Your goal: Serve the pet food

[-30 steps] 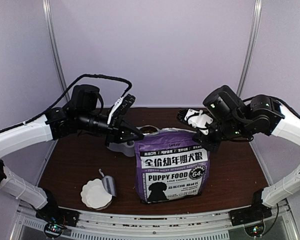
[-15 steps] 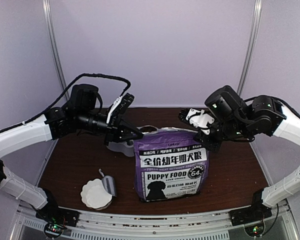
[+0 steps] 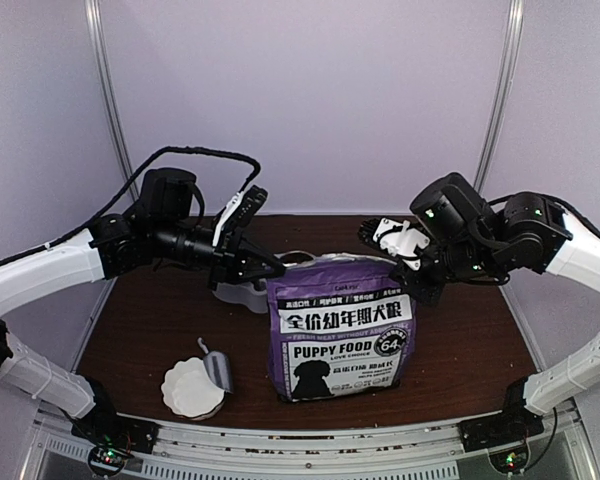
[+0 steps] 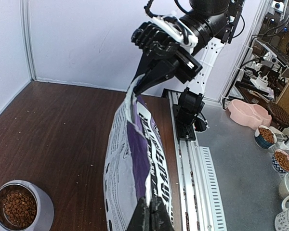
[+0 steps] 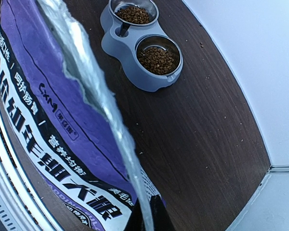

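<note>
The pet food shows as brown kibble (image 5: 156, 57) in both cups of a grey double bowl (image 3: 238, 295) behind the bag; one filled cup also shows in the left wrist view (image 4: 15, 207). The purple-and-white bag (image 3: 342, 330) stands upright mid-table. My left gripper (image 3: 272, 270) is shut on the bag's top left corner, its fingertips pinching the edge (image 4: 151, 211). My right gripper (image 3: 412, 272) is shut on the top right corner (image 5: 151, 211). The bag's top edge (image 5: 94, 82) is stretched between them, its mouth nearly closed.
A shiny metal scoop (image 3: 218, 372) lies against a white scalloped dish (image 3: 192, 388) at the front left. A metal rail (image 3: 310, 440) runs along the near edge. Beyond the table, a pink feeder (image 4: 248, 111) and several small bowls (image 4: 265, 135) stand on a grey surface.
The bag has shifted slightly left with both grippers still pinching its top corners. The bowl, scoop and dish have not moved.
</note>
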### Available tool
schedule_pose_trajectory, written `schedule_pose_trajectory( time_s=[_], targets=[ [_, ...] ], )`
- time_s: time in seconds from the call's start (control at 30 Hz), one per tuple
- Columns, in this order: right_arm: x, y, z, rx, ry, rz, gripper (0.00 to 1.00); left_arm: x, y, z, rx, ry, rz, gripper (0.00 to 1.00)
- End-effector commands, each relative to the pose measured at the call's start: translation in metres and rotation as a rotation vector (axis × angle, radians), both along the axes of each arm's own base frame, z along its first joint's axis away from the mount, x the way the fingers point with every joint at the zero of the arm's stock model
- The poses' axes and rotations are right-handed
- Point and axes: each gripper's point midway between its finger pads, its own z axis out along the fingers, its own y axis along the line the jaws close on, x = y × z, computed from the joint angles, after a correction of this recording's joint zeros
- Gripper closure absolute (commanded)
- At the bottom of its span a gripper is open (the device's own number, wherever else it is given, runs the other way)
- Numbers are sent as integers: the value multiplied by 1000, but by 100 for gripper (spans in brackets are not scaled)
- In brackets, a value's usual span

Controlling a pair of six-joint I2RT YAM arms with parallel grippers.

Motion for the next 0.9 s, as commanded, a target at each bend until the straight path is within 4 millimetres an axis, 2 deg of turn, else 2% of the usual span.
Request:
schedule_pose_trajectory(
  time_s=[0.0,0.07,0.2,0.3,0.43,0.67,0.77,0.87],
  targets=[
    [7,-26,0,-49,-31,-87,100,-4,9,19,-51,-35,-12,100],
    [8,-28,1,-49,-36,-92,100,-4,9,19,-51,-36,-9,100],
    [9,-32,1,-51,-44,-108,88,-3,10,19,-51,-35,-9,100],
    [9,-34,0,-50,-44,-116,88,-2,10,20,-52,-36,-7,100],
    [9,-35,-1,-50,-42,-117,100,-2,10,20,-53,-37,-7,100],
    [8,-36,1,-39,-42,-116,100,0,12,21,-56,-39,-1,100],
    [8,-37,2,-28,-41,-119,90,0,12,21,-55,-37,0,100],
    [8,-39,3,-14,-41,-120,90,0,13,21,-56,-38,0,100]
  ],
)
